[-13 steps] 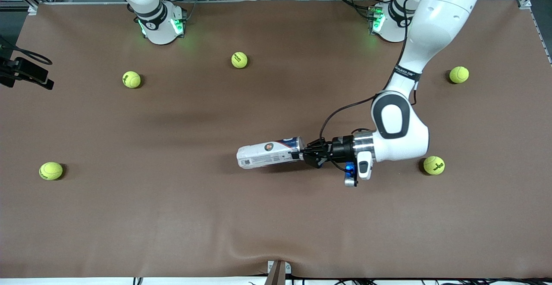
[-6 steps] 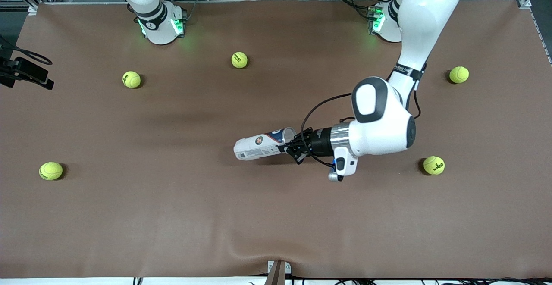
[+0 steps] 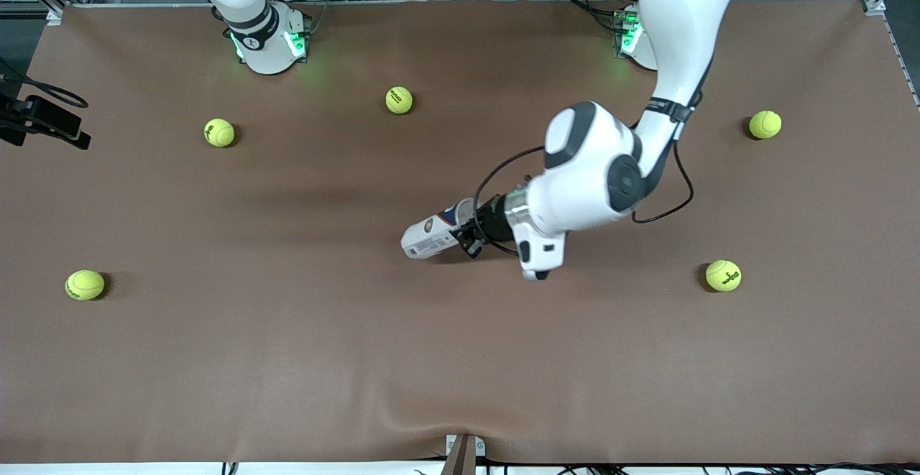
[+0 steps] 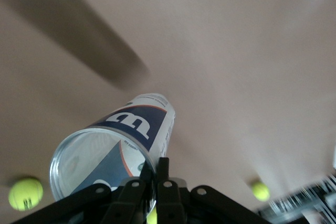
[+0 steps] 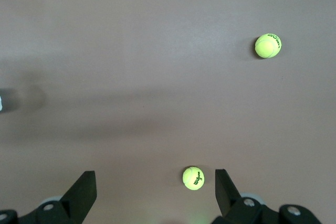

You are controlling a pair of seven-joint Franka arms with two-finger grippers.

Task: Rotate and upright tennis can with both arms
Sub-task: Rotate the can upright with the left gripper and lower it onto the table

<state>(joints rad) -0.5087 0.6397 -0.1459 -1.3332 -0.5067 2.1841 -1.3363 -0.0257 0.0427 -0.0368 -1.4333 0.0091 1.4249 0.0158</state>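
The tennis can (image 3: 440,231), a clear tube with a white and dark-blue label, is tilted over the middle of the table, its closed end down but clear of the cloth and its open end raised. My left gripper (image 3: 468,236) is shut on the can's open rim. In the left wrist view the can (image 4: 126,135) points away from the fingers (image 4: 163,169), which pinch its wall at the rim. My right gripper (image 5: 155,184) is open and empty, high over the table near its base; it shows at the left edge of the front view.
Several yellow-green tennis balls lie on the brown cloth: one (image 3: 399,100) near the right arm's base, one (image 3: 219,132) beside it, one (image 3: 85,284) at the right arm's end, and two (image 3: 723,275) (image 3: 765,124) at the left arm's end.
My left arm has lifted and swung the can's open end up and toward the right arm's end, so the can hangs steeper in the air. The right arm has not moved.
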